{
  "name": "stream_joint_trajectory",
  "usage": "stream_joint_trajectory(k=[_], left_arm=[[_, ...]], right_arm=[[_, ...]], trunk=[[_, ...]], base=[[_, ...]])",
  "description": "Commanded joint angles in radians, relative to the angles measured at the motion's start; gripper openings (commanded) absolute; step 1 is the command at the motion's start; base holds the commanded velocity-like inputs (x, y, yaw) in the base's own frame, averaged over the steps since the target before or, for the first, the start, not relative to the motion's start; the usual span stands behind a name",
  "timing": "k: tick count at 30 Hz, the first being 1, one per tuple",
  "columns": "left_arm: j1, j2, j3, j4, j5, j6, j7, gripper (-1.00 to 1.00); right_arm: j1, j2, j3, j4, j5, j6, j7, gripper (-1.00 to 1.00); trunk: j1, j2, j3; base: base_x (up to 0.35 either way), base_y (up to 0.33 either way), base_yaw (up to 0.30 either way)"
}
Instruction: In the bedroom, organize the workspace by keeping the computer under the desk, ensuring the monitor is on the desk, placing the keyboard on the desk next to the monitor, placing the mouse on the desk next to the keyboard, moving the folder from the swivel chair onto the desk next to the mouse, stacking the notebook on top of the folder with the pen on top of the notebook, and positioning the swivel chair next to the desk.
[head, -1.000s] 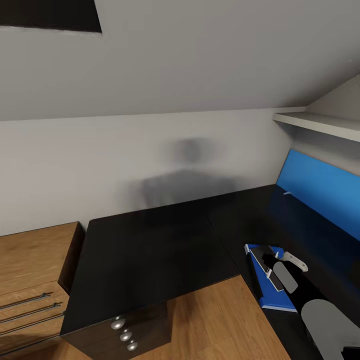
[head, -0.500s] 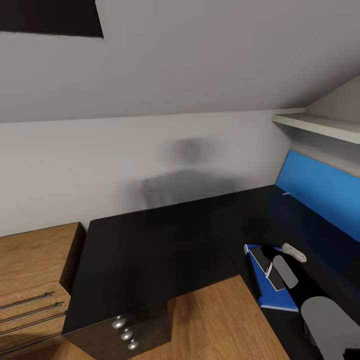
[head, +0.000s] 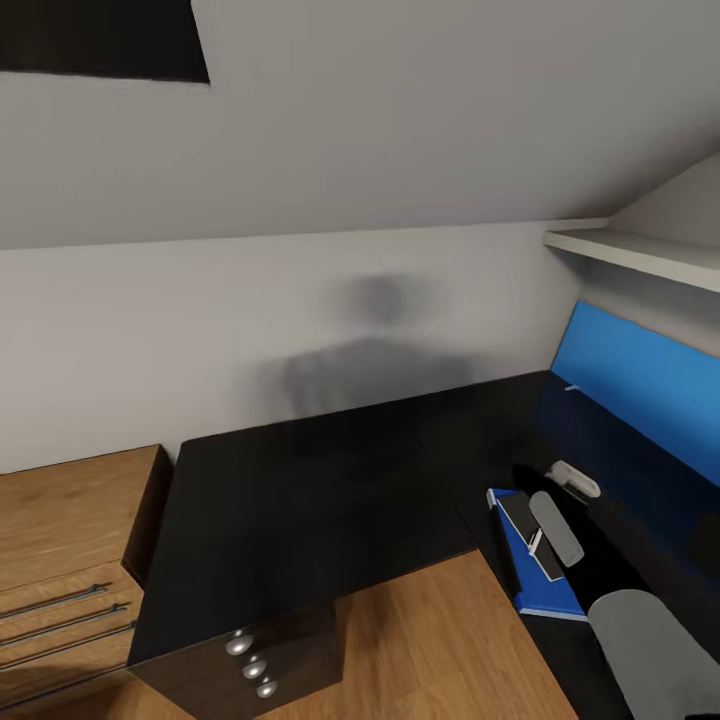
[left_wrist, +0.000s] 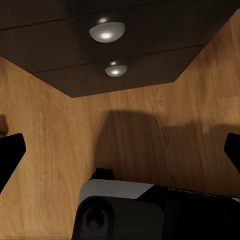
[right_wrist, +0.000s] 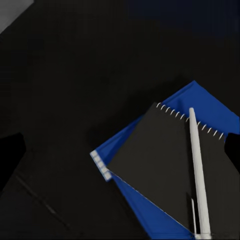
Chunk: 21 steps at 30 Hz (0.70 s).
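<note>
Three task things are stacked on the glossy black desk (head: 300, 500), near its right-hand front edge in the head view: the blue folder (head: 535, 585) lies flat, the dark-covered notebook (head: 528, 532) rests on it, and the white pen (right_wrist: 198, 175) lies on the notebook. In the right wrist view the notebook (right_wrist: 155, 165) is seen turned at a slant to the folder (right_wrist: 150, 212), with its spiral-bound edge on the side toward the folder's far corner. The pen's long axis runs across the cover from that spiral edge to the opposite edge, its clip end at the latter; the tip cannot be made out

The right gripper (head: 565, 500) is held above the stack — its fingers are spread apart, dark at both sides of the wrist view, and nothing is held between them. The blue wall panel (head: 640, 385) stands behind the desk's right wing

The left gripper (left_wrist: 120, 150) is seen over the wood plank floor (left_wrist: 150, 130) — wide open and empty, beside the desk's dark drawers and their round silver knobs (left_wrist: 106, 31)
</note>
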Motion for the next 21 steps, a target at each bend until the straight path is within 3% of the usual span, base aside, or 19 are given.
stream_joint_trajectory(k=[1,4,6,7,9,11,15,21], left_arm=[[0.0,0.001,-0.003,-0.003,0.007,0.004,0.007,1.0],[0.0,0.001,-0.003,-0.003,0.006,0.003,0.007,1.0],[0.0,0.001,-0.003,-0.003,0.006,0.003,0.007,1.0],[0.0,0.001,-0.002,-0.003,0.006,0.003,0.007,1.0],[0.0,0.001,-0.002,-0.003,0.007,0.002,0.007,1.0],[0.0,0.0,-0.003,-0.003,0.007,0.002,0.007,1.0],[0.0,-0.001,-0.005,-0.003,0.007,0.002,0.007,1.0],[0.0,0.0,-0.003,-0.003,0.008,0.002,0.006,1.0]], right_arm=[[0.005,0.008,0.028,-0.021,0.002,0.003,-0.027,1.0],[0.015,0.027,0.116,-0.046,0.021,0.0,-0.061,1.0],[0.017,0.041,0.154,-0.054,0.025,0.0,-0.067,1.0],[0.018,0.067,0.185,-0.064,0.027,0.002,-0.072,1.0],[0.019,0.107,0.205,-0.068,0.035,0.003,-0.076,1.0],[0.019,0.127,0.223,-0.068,0.049,0.003,-0.081,1.0],[0.019,0.144,0.257,-0.067,0.076,0.002,-0.108,1.0],[0.022,0.151,0.304,-0.066,0.09,0.002,-0.131,1.0]], trunk=[[0.001,-0.002,-0.002],[0.001,-0.002,-0.002],[0.001,-0.002,-0.002],[0.001,-0.002,-0.002],[0.001,-0.002,-0.002],[0.001,-0.002,-0.002],[0.001,-0.002,-0.002],[0.001,-0.002,-0.002]], base=[[0.0,0.0,0.0],[0.0,0.0,0.0],[0.0,0.0,0.0],[0.0,0.0,0.007],[-0.009,0.0,0.127],[-0.075,0.0,0.201],[-0.207,0.0,0.226],[-0.311,0.0,0.066]])
